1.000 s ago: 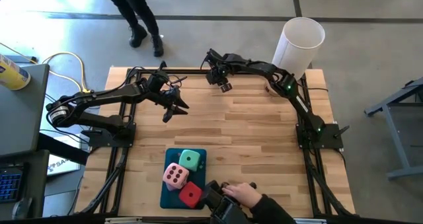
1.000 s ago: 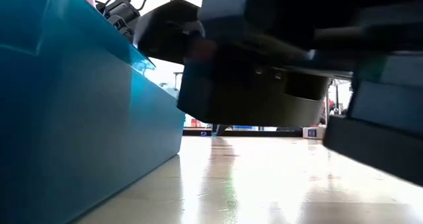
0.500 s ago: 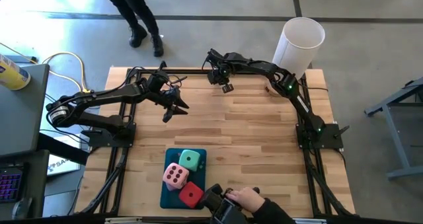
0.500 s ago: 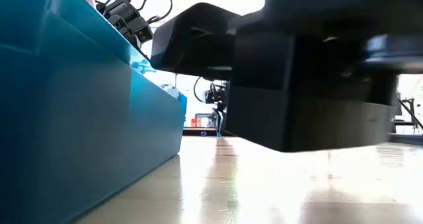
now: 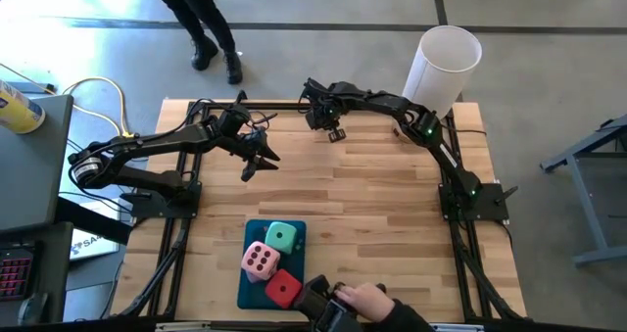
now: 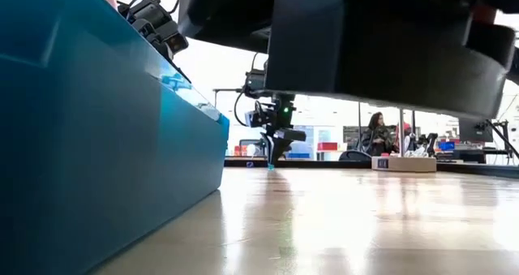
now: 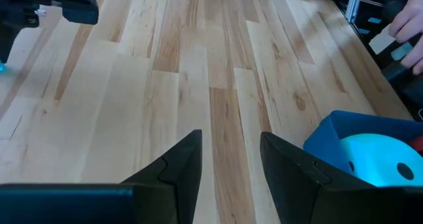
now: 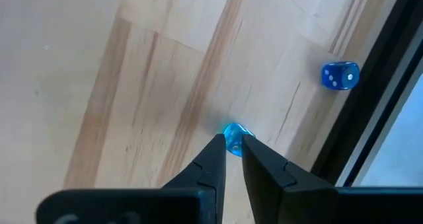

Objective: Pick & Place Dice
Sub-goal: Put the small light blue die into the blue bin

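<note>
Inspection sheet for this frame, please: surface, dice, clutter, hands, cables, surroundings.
Surface: wooden table, mostly bare.
Job's things: green die, pink die and red die in teal tray; purple die not seen.
Clutter: second blue die by the far edge.
Grippers: left hand open above the table; right hand shut on blue die.
Cables: yellow cable off the table.
Surroundings: white bin; standing person; person's hand at near edge.
</note>
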`<control>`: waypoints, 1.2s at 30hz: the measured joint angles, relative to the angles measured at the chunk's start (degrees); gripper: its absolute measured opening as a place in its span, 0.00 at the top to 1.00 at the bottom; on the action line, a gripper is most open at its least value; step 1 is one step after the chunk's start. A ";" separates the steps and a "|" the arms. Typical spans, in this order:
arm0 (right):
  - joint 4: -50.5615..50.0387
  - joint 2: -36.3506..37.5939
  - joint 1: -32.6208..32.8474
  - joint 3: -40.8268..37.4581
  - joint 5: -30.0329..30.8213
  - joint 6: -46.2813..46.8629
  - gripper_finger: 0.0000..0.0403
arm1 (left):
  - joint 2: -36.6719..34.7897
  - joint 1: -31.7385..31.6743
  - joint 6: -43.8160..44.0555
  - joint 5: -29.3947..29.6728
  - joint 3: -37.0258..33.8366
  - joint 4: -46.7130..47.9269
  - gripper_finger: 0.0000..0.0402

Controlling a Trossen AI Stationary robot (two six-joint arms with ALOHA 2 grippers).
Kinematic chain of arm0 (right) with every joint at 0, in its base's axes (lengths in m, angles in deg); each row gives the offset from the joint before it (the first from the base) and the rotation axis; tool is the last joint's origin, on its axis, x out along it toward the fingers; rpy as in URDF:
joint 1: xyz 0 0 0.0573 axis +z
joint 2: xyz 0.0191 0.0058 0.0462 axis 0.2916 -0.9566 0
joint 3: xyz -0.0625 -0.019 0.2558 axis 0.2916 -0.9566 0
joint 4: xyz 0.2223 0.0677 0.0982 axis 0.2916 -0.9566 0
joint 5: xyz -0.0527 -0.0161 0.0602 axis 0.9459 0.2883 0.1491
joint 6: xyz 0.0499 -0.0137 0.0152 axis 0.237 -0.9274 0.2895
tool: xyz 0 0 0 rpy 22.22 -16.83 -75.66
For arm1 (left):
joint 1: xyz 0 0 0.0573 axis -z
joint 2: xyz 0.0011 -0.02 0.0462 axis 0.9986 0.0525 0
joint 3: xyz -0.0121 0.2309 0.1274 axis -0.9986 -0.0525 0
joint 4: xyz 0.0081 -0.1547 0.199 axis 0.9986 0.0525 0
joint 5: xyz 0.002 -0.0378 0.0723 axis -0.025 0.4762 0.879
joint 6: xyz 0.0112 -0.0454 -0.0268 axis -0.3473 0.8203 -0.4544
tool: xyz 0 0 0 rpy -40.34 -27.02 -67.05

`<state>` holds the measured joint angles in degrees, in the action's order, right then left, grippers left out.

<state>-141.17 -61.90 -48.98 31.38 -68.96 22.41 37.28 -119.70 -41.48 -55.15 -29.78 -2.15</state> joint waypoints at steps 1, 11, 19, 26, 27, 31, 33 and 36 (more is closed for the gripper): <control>-0.13 0.00 0.03 0.00 0.05 0.11 0.90 | 0.00 0.00 -0.01 0.00 0.00 -0.01 0.63; -2.73 0.13 0.17 0.02 -0.17 1.87 0.90 | 0.00 0.00 -0.22 0.01 0.00 0.03 0.63; -7.10 0.28 0.24 0.11 -4.75 5.27 0.90 | 0.00 0.00 -0.20 0.01 0.00 0.04 0.63; -9.55 0.33 1.40 0.13 -6.53 8.72 0.90 | 0.00 0.00 -0.09 -0.01 0.00 0.21 0.63; -9.57 0.33 1.40 0.13 -6.40 9.20 0.90 | 0.00 0.00 0.00 -0.01 0.00 0.33 0.63; -10.16 0.80 1.58 0.07 -5.99 10.63 0.90 | 0.00 0.00 0.60 -0.33 0.00 0.92 0.63; -10.02 1.46 1.78 -0.10 -5.98 11.38 0.90 | 0.00 0.00 0.92 -0.33 0.00 0.98 0.63; -10.05 3.28 2.35 -0.22 -7.29 11.55 0.90 | 0.00 0.00 0.95 -0.33 0.00 1.01 0.63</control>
<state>-151.22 -58.62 -46.63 31.16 -76.25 33.96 37.28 -119.70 -40.53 -55.48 -29.78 -1.14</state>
